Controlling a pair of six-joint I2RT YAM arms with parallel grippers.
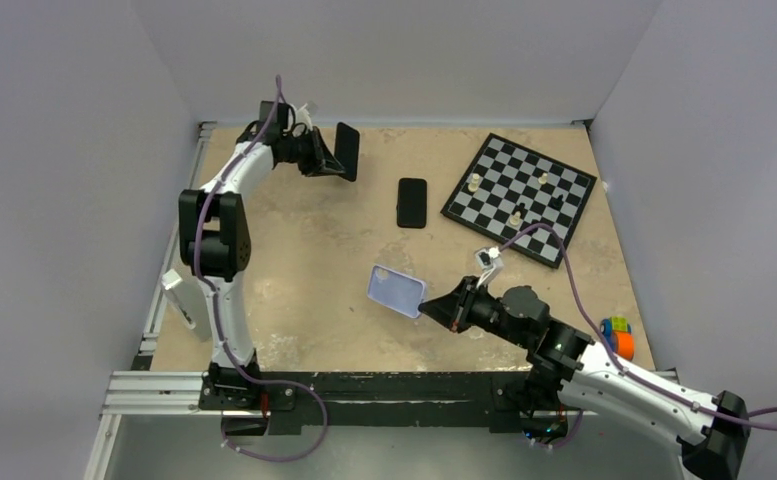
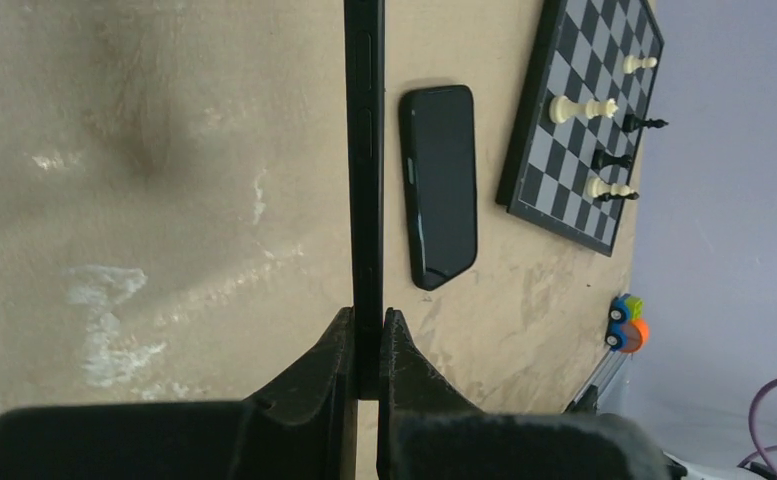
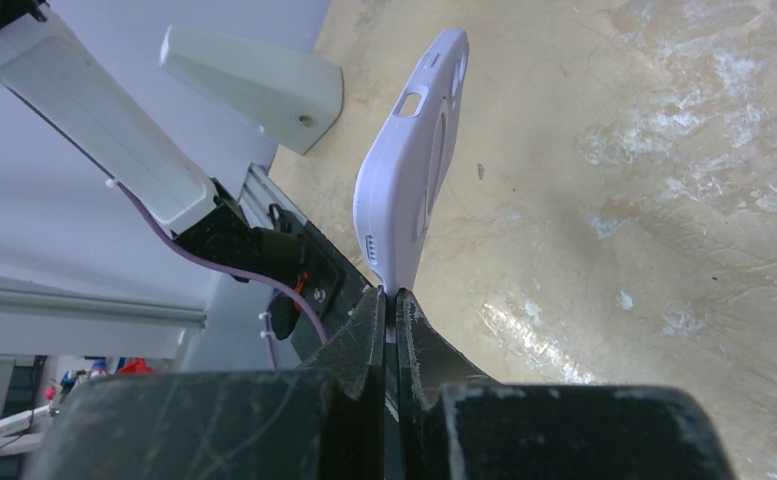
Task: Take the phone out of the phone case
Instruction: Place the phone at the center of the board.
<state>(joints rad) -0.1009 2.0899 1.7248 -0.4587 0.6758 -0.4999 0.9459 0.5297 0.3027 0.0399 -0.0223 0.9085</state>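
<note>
The black phone (image 1: 347, 151) stands on edge at the back left, bare, with my left gripper (image 1: 322, 153) shut on its end. In the left wrist view the phone (image 2: 365, 150) runs straight up as a thin black edge from between the jaws of the left gripper (image 2: 367, 325). The pale lavender phone case (image 1: 396, 290) hangs empty near the table's middle front, with my right gripper (image 1: 440, 308) shut on its corner. In the right wrist view the phone case (image 3: 409, 160) rises above the pinched jaws of the right gripper (image 3: 390, 296), its camera cutout showing.
A second black phone (image 1: 412, 202) lies flat at the back centre, also in the left wrist view (image 2: 441, 184). A chessboard (image 1: 520, 196) with a few pieces sits at the back right. A small toy car (image 1: 617, 337) is at the right edge. A white wedge (image 1: 184, 300) lies left.
</note>
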